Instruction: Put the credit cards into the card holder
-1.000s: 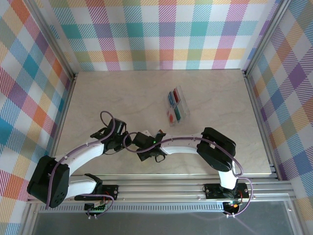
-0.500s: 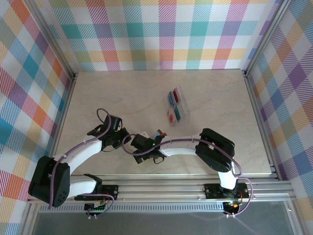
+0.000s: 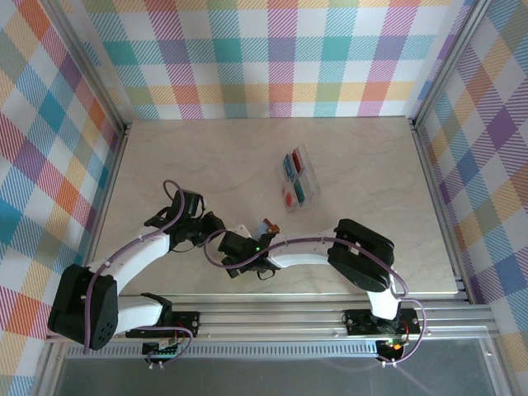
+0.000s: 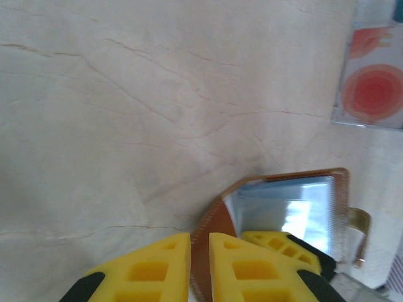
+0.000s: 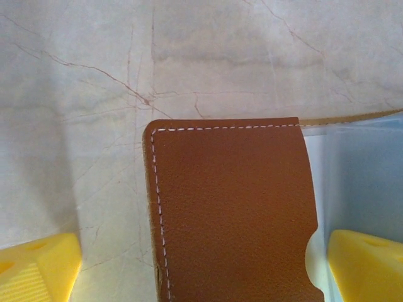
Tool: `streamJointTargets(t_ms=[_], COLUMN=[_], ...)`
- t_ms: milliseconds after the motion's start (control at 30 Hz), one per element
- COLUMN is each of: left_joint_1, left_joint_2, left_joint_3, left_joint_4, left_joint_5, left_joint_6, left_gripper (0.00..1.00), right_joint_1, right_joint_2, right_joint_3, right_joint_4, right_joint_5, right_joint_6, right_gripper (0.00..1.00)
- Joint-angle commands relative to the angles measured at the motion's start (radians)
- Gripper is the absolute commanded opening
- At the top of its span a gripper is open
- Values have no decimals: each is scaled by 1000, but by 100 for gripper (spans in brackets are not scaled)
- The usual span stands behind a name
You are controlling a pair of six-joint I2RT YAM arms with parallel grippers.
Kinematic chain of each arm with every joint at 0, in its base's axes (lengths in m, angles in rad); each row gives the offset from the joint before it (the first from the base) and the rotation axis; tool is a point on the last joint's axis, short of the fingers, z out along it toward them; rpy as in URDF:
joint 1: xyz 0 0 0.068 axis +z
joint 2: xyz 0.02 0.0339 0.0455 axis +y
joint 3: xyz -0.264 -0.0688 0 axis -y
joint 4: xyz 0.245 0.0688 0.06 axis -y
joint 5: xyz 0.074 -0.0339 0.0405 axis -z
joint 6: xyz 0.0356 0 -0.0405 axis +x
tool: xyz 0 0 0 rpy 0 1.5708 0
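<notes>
One wallet (image 5: pixel 233 207), brown leather with pale stitching, lying opened on the table (image 3: pixel 181 157) toward its near edge, a little left of the middle; clear pockets (image 4: pixel 286 211) face up, snap tab (image 4: pixel 357 234) on one edge
Handling, by judgement: light, soft and floppy, with flaps prone to fold shut or slide on the smooth top unless pinned. The pocket film looks thin and slick. Best held by a stitched leather edge, clear of the pocket mouths, so a card can slip in
Left gripper (image 4: pixel 200 242): fingers drawn nearly together with nothing between them, held above the wallet
Right gripper (image 5: pixel 201 251): jaws spread wide, straddling a brown flap from above, neither finger seen touching the leather
Several cards (image 4: pixel 373 93), red, blue and teal, in a clear tray (image 3: pixel 305 155) near the table's middle, beyond the wallet and apart from it. Likely stiff, thin and flat-lying, so awkward to lift off a flat floor, easier taken by an edge. Whether any card already sits in a pocket cannot be told
</notes>
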Motion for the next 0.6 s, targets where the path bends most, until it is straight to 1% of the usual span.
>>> streamJointTargets(t_ms=[0,233,367,567], left_joint_1=[-17,-101,-143,-230], left_joint_2=[40,135,166,253], left_joint_3=[34,35,8,-16], left_joint_4=[63,116,133,166], left_joint_5=[85,115,118,150], left_joint_6=[17,6,0,5], left_gripper=[16,9,8,6], right_joint_1=[8,1,-7,-13], right_joint_2=[41,14,-9,-34], right_joint_3=[-58,-93,-120,-145], right_joint_4=[50,97,126,153], right_joint_5=[-201,-238,-265,-295], right_joint_6=[15,6,-3,-31], right_gripper=[100,100,100,100])
